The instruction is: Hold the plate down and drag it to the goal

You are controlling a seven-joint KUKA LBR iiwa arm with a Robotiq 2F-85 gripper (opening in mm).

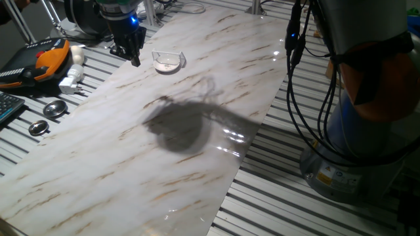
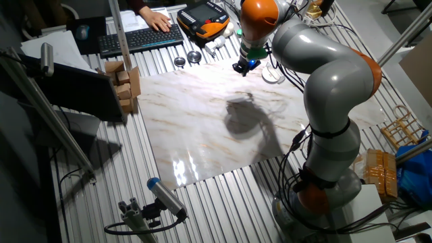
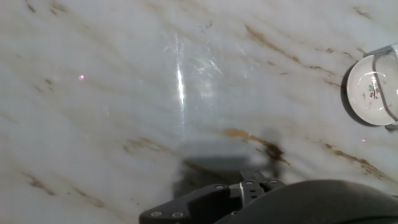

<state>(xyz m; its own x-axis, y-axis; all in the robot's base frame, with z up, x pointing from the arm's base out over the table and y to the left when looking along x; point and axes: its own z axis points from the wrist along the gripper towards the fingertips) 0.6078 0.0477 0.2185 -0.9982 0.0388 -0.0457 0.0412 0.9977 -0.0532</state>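
Plate [image 1: 167, 62] sits inside the goal [image 1: 172, 54], the clear bracket near the far edge of the marble desk [image 1: 131, 151]. In the hand view the plate [image 3: 371, 90] has bracket walls [image 3: 388, 53] wrapping its far side, rim looks to be right at the wall. Cannot confirm full seating against every wall: the clear plastic is hard to read.

Gripper [image 1: 132, 47] is off the plate, just beside the goal on the side toward the orange pendant [image 1: 49, 56], hanging above the desk. It touches nothing. Fingers look close together in the one fixed view, but the hand view shows only the black gripper body at the bottom edge, and the gripper is closed. It holds nothing.

The other fixed view matches this: gripper [image 2: 244, 66] is over the desk's far edge, plate [image 2: 272, 75] just beside it, in plain view.

Judgement: the drag looks done, plate is at the goal, no hold-down contact now. What is left, if anything, is a seating check and retracting the arm. Two grey discs [image 1: 55, 108] lie off the marble, well apart from the goal, irrelevant.
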